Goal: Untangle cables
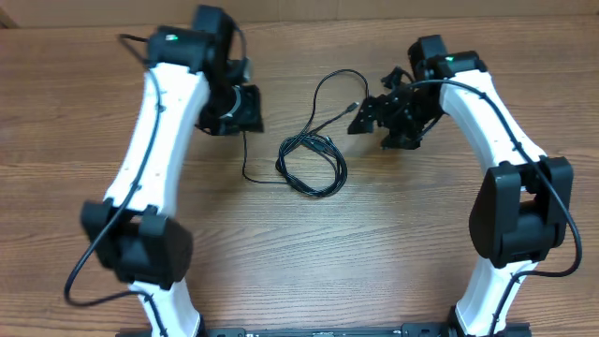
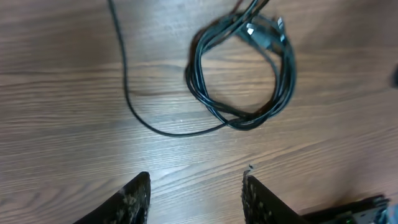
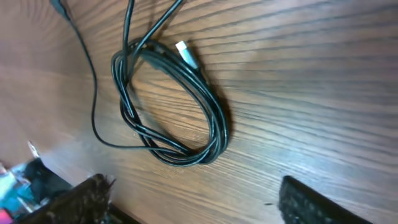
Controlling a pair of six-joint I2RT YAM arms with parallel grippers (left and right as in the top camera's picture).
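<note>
The cables (image 1: 314, 164) are thin black cords coiled in a loose oval bundle at the middle of the wooden table, with one strand looping up to a small plug (image 1: 353, 106) and another tail trailing left (image 1: 247, 168). In the left wrist view the coil (image 2: 242, 74) lies ahead of my left gripper (image 2: 198, 196), which is open with bare wood between its fingers. The right wrist view shows the same coil (image 3: 171, 99) with a pale plug end (image 3: 185, 53). My right gripper (image 3: 196, 199) is open wide and holds nothing. Both grippers hover beside the bundle, apart from it.
The wooden table (image 1: 309, 262) stretches toward the front between the two arm bases. Thicker black arm wires run along the left arm (image 1: 89, 271) and right arm (image 1: 552, 206). The left arm's wrist (image 1: 229, 103) and the right arm's wrist (image 1: 402, 112) flank the coil.
</note>
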